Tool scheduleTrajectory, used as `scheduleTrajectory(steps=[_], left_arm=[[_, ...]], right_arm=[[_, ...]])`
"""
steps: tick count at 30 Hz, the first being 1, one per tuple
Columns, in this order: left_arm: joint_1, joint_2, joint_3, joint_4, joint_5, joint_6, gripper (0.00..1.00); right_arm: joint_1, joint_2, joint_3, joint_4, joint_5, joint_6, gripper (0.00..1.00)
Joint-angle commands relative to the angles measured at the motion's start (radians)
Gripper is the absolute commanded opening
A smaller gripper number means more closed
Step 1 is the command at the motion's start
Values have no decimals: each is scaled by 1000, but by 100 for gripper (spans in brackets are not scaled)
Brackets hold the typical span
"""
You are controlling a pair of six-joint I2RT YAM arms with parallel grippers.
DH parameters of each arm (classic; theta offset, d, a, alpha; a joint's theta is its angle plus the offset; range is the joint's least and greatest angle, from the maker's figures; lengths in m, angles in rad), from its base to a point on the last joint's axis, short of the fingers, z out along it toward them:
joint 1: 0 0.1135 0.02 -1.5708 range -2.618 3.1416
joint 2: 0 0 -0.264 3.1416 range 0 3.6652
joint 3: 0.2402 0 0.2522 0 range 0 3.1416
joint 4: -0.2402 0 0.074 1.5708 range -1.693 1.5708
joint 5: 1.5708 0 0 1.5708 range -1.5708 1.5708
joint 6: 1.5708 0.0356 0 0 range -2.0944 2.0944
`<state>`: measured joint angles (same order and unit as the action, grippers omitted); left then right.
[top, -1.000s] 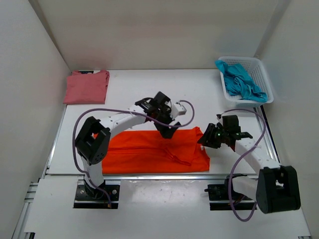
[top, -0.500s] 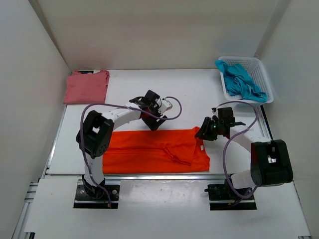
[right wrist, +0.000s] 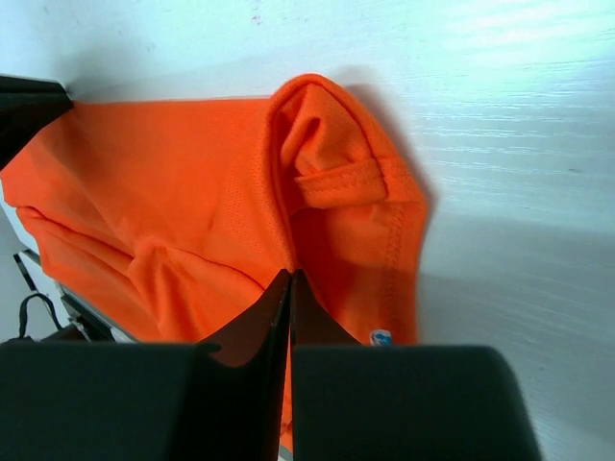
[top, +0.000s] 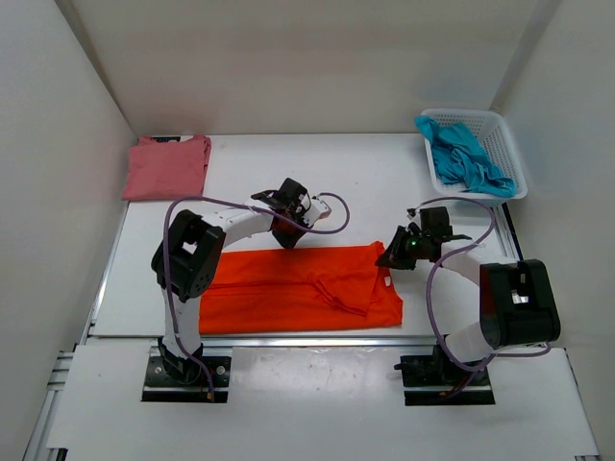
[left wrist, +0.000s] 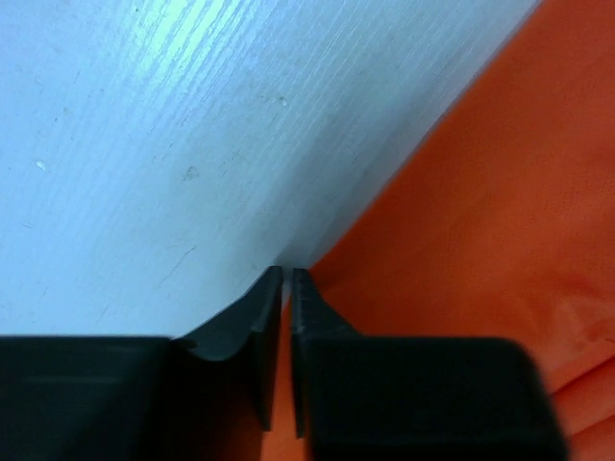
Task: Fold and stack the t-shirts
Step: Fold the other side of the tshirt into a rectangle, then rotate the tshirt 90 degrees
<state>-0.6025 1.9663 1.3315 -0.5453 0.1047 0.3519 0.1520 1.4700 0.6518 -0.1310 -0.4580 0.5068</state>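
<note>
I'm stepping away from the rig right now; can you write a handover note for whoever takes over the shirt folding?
Left gripper: jaws nearly closed on the far edge of the orange shirt, orange showing in the gap.
Right gripper: jaws shut at the shirt's far right corner; a grip on cloth cannot be confirmed.
Pink shirt: folded, far left corner of the table. Blue shirt: crumpled in the basket.
Done: pink folded. To do: finish orange, fold blue, stack all three.

a white plastic lattice basket (top: 510, 157) sits at the far right corner of the white table (top: 384, 182). plain white walls (top: 288, 67) enclose it.
</note>
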Motion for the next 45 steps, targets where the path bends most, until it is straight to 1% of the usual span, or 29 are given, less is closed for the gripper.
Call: scheduleTrajectory(steps=[1, 2, 3, 5, 9, 15, 18, 20, 23, 25, 27, 28, 29, 32, 34, 36, 38, 39, 41, 44, 45], left_arm=[[4, -15, -25, -8, 6, -1, 15], [9, -14, -26, -5, -2, -1, 10], [7, -15, -29, -2, -6, -4, 8], [9, -14, -20, -1, -22, -8, 0], [12, -14, -26, -2, -26, -10, 0], [10, -17, -26, -2, -39, -10, 0], [12, -12, -28, -10, -36, -2, 0], [6, -18, -31, -15, -31, 7, 1], [6, -33, -29, -21, -11, -2, 9], [3, -44, -37, -13, -14, 1, 9], [4, -50, -34, -13, -13, -2, 11], [0, -53, -29, -15, -5, -4, 11], [0, -55, -26, -21, -8, -2, 12], [1, -49, -17, -27, -2, -2, 12], [0, -46, -9, -25, -5, 4, 12], [6, -46, -12, -33, -8, -4, 12], [-3, -50, -18, -22, -11, -4, 12], [-5, -50, -17, -30, -13, -7, 12], [-5, -53, -14, -28, -13, -14, 13], [1, -60, -15, -28, -13, -13, 14], [-3, -61, -8, -30, -10, -11, 14]], right_arm=[[-20, -17, -1, 21, -24, 1, 0], [-20, -19, 0, 21, -15, -5, 0], [-23, -22, -4, 10, -16, -1, 0], [-34, -31, -7, -5, 7, -4, 0], [-75, -66, -53, -1, 1, 9, 0], [-74, -70, -76, -7, 27, 45, 0], [-69, -56, -87, 34, -5, 47, 1], [-63, -60, -81, 51, -31, 29, 22], [-66, -89, -52, 24, -2, 6, 32], [-78, -150, -38, 15, 36, 4, 33], [-91, -183, -31, 7, 76, -2, 41], [-91, -192, -17, 7, 84, -11, 50], [-101, -188, -12, 16, 93, -11, 56], [-98, -102, 46, 16, 64, -28, 62], [-89, -51, 72, 13, 79, -37, 70], [-71, 1, 95, 16, 90, -42, 73], [-71, 73, 129, 19, 90, -40, 73], [-60, 82, 138, 11, 81, -37, 73], [-45, 142, 182, -2, 79, -54, 71], [-23, 196, 236, -51, 96, -77, 65], [-16, 207, 246, -62, 97, -76, 57]])
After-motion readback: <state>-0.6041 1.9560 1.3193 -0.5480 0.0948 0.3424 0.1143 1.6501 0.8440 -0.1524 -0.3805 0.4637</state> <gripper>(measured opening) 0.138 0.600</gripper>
